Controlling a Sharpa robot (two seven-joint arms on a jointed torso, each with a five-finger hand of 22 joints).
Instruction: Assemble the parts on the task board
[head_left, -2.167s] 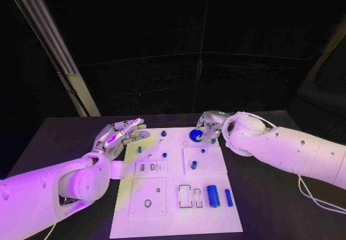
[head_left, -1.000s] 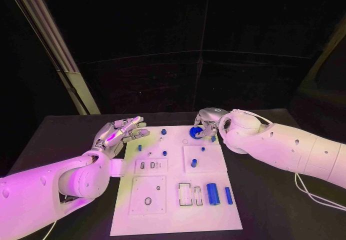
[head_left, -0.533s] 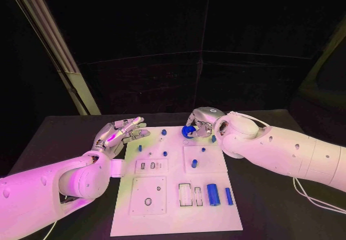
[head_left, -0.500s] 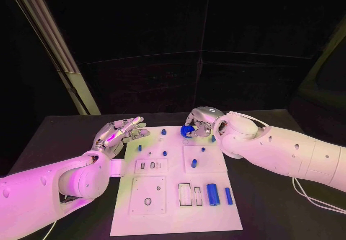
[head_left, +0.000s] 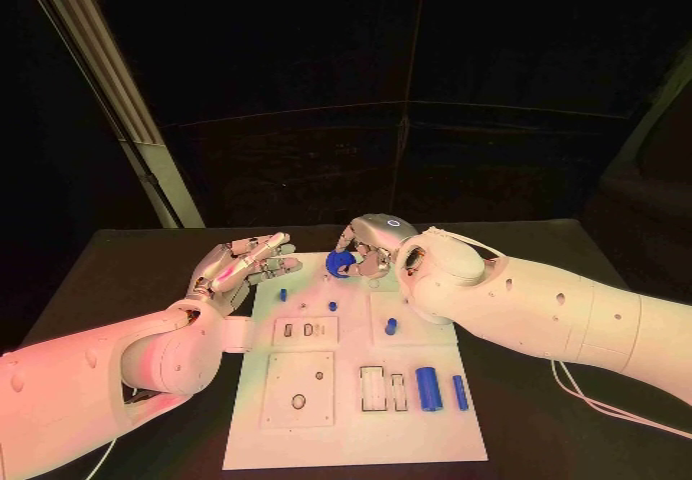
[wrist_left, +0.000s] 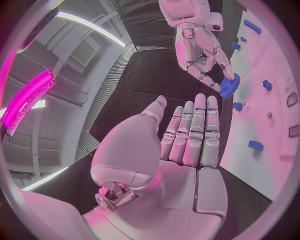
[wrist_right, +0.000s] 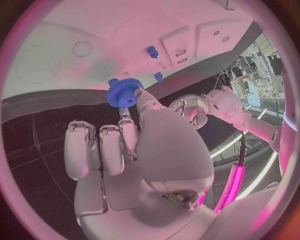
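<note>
The white task board (head_left: 346, 430) lies in the middle of the black table. My right hand (head_left: 369, 243) hovers over the board's far edge and pinches a blue gear (head_left: 342, 263) between thumb and a finger. The same blue gear (wrist_right: 123, 93) shows toothed, with a centre hole, at my right hand's (wrist_right: 128, 150) fingertips above the board (wrist_right: 75, 35). My left hand (head_left: 240, 264) hangs over the board's far left corner, fingers straight and apart, holding nothing. From my left hand (wrist_left: 187, 145), the right hand (wrist_left: 199, 47) and its gear (wrist_left: 229, 86) are a short way ahead.
Small blue pegs (head_left: 283, 295) (head_left: 332, 306) (head_left: 391, 325) stand in the board's far half. A thick blue cylinder (head_left: 426, 388) and a slimmer one (head_left: 459, 392) lie by white slots at the near right. A metal post (head_left: 137, 130) rises at the table's far left.
My right hand has carried the blue gear leftward along the board's far edge, toward my left hand. The left hand has stayed where it was.
</note>
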